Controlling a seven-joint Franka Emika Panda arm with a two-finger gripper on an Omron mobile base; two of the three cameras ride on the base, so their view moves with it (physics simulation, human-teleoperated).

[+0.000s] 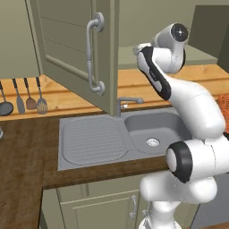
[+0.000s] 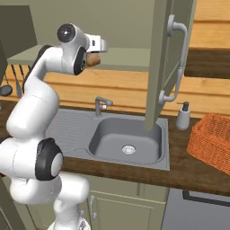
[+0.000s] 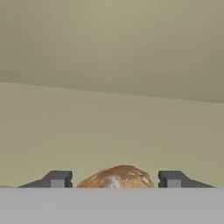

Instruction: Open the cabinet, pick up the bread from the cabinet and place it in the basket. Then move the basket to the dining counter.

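A brown crusty loaf of bread (image 3: 116,177) sits between my two dark fingertips (image 3: 57,178), which stand open on both its sides; my gripper (image 3: 115,180) is not yet shut on the bread. The right base view shows the bread (image 2: 93,60) under my hand at the shelf of the cabinet (image 2: 121,56). The cabinet's green door (image 1: 67,44) stands swung open, its silver bar handle (image 1: 91,53) facing me. The orange mesh basket (image 2: 211,141) rests on the wooden counter at the far right, well away from my hand. The dining counter is out of view.
Below my arm lies a grey sink (image 2: 126,139) with a faucet (image 2: 101,104). A soap dispenser (image 2: 183,116) stands between sink and basket. Kitchen utensils (image 1: 29,96) hang on the wall at left. The open right door (image 2: 164,58) juts out over the sink.
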